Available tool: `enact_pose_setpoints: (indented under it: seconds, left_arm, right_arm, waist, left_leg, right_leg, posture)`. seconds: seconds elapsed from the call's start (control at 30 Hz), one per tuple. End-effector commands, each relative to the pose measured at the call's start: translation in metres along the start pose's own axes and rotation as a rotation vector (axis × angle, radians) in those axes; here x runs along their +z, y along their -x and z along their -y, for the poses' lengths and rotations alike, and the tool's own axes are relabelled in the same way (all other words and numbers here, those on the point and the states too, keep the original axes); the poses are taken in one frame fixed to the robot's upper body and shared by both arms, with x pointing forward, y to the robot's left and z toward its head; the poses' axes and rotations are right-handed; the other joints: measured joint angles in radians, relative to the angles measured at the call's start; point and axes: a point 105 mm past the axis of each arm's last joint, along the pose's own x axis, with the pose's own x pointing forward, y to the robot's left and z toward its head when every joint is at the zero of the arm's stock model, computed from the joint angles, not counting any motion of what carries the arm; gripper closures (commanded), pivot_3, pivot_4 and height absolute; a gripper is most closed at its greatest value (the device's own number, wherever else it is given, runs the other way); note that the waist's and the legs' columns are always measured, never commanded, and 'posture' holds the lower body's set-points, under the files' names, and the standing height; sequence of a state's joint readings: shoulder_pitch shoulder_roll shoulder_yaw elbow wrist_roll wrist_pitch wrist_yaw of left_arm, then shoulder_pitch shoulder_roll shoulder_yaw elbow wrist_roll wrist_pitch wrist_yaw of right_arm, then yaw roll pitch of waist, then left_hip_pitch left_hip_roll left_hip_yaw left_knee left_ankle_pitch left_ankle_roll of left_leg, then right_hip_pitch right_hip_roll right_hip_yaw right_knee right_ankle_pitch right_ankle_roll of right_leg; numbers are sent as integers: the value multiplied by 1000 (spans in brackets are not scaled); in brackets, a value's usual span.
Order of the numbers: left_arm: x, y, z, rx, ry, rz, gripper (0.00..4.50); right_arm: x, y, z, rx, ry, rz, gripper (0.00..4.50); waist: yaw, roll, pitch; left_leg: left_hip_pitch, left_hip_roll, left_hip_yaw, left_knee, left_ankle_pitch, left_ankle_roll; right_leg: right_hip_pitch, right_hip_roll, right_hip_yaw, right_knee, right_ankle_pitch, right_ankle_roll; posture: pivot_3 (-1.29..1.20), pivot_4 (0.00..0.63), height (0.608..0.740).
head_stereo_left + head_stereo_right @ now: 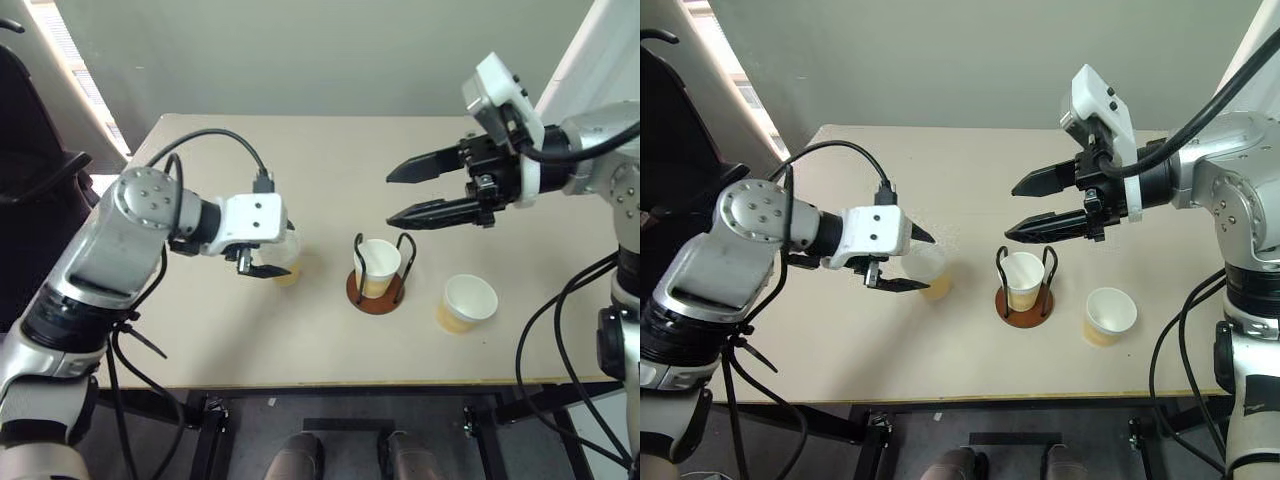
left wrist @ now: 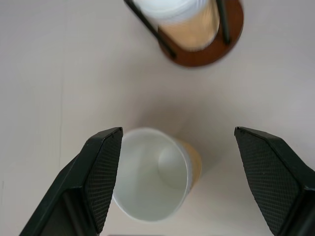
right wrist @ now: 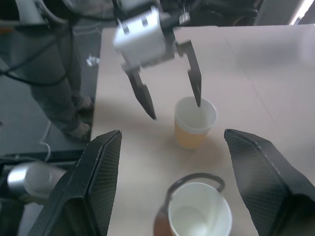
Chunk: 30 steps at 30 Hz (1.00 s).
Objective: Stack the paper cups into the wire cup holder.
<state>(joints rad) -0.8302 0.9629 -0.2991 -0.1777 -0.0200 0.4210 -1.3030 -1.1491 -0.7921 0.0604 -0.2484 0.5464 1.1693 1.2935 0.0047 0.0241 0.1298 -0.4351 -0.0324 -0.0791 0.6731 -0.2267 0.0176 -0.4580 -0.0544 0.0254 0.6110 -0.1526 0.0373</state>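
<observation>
No readable text, labels, brands, numbers or signs in any view; cups, holder, table and arm housings all look unmarked.
</observation>
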Motion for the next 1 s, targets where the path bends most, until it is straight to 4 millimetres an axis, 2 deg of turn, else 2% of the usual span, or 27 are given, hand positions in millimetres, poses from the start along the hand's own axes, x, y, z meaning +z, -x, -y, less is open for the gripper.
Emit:
enact_pose_setpoints:
  seconds: [0.03, 0.47, 0.7, 0.83, 1.0]
  left_arm:
    - [-2, 0, 0, 28, -35, -53, 584]
    - [-39, -19, -2, 30, -35, -202, 584]
    - [-41, -34, -1, -5, -28, -175, 584]
    - [-36, -39, -3, -15, -69, -122, 1494]
    - [-24, -35, -5, -44, -102, -40, 3342]
  right_arm:
    - [9, 8, -6, 3, 16, 25, 1073]
    - [6, 7, -4, -16, 1, 32, 1073]
    - [4, 8, -4, -30, -1, 33, 1073]
    - [0, 9, -3, -41, 8, 47, 1035]
    - [-7, 14, -1, -55, 32, 58, 1035]
  waist:
    - [0, 0, 0]
    - [0, 0, 0]
    - [1, 0, 0]
    - [1, 0, 0]
    - [2, 0, 0]
  left_leg:
    - [0, 0, 0, 0, 0, 0]
    - [0, 0, 0, -1, 0, 0]
    - [-1, 0, 0, -1, -1, 1]
    - [-1, 0, 0, -1, -1, 1]
    - [-1, 0, 0, 0, -1, 1]
  right_leg:
    - [0, 0, 0, 0, 0, 0]
    - [0, 0, 0, 0, 0, 0]
    - [-1, -1, 0, 0, 1, 1]
    - [-1, -1, 0, 0, 1, 1]
    - [-1, -1, 0, 0, 2, 2]
  posture:
    - [0, 150, 740]
    - [0, 150, 740]
    - [0, 150, 740]
    - [0, 150, 740]
    - [0, 150, 740]
